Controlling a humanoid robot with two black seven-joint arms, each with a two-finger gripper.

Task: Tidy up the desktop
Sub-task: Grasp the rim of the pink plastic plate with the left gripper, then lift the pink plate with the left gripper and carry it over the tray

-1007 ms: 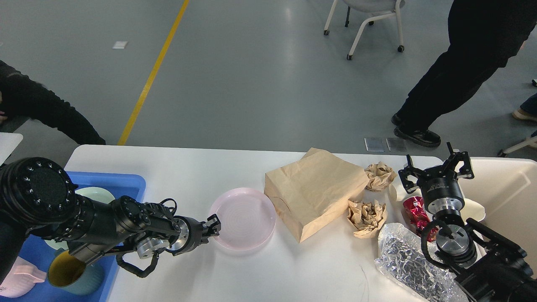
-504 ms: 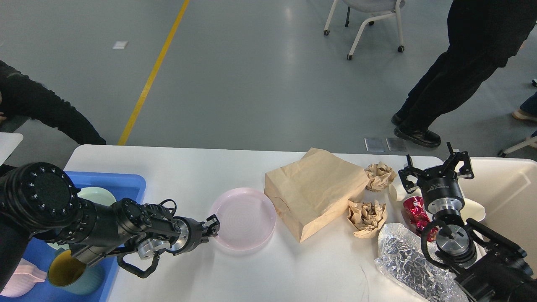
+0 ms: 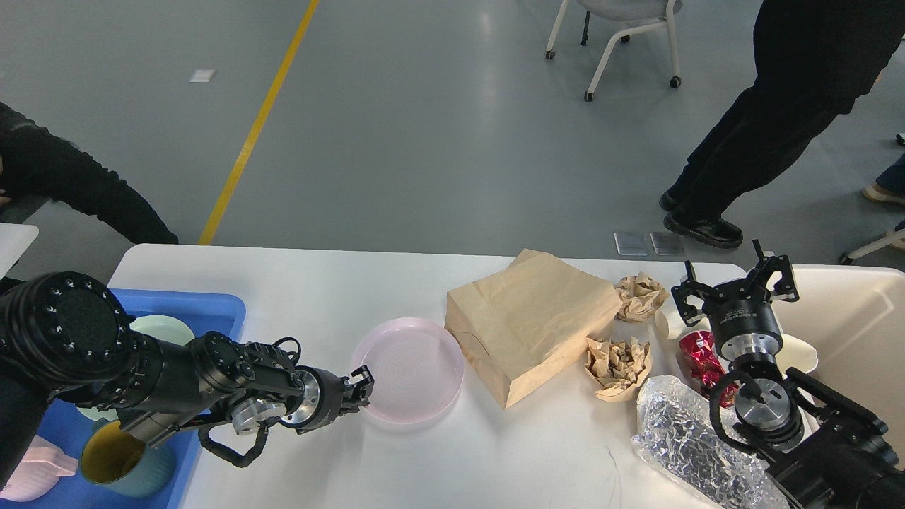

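White desktop (image 3: 297, 283), left pincer (image 3: 359, 390) newly clamped on pink plate (image 3: 409, 369) rim

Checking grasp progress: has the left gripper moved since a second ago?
Yes. The left gripper dropped slightly toward the near edge of the desktop, staying at the pink plate's left rim.

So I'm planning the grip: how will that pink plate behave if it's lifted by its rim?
The pink plate looks rigid, so it should keep its shape. Its smooth, glossy surface may slip between the left gripper fingers. Held at one edge, it will probably tilt down on the far side. It looks shallow and light.
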